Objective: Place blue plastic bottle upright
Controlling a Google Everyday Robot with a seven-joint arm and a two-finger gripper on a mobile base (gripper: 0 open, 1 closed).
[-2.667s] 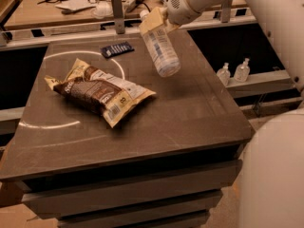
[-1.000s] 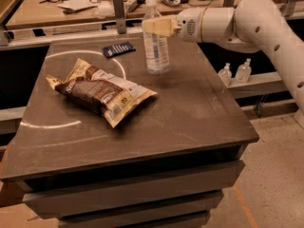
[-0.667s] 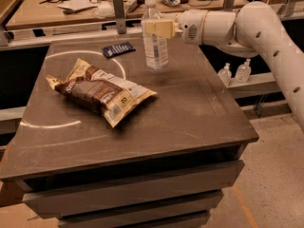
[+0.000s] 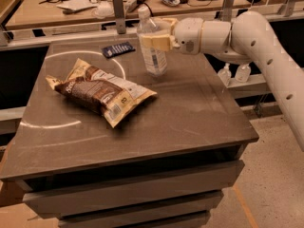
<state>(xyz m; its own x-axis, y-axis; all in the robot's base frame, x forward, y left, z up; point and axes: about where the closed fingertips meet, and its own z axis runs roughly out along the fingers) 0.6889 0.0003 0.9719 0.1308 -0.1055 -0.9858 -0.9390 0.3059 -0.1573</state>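
Note:
The blue plastic bottle (image 4: pixel 155 61) is clear and pale bluish, with a small white cap. It is held slightly tilted over the dark table (image 4: pixel 190 122), at the back middle. My gripper (image 4: pixel 153 41) reaches in from the right on the white arm. Its yellowish fingers (image 4: pixel 159 42) are closed around the bottle's upper body, just below the neck.
A brown-and-yellow snack bag (image 4: pixel 97 91) lies left of centre. A small dark blue packet (image 4: pixel 118 49) lies behind it, left of the bottle. Two tiny clear pump bottles (image 4: pixel 232 74) stand on a ledge to the right. A cluttered desk (image 4: pixel 71 4) runs behind.
The bottle was tilted and held in the air; it has turned nearly upright, still held over the table. Over the last second the arm and bottle have barely moved.

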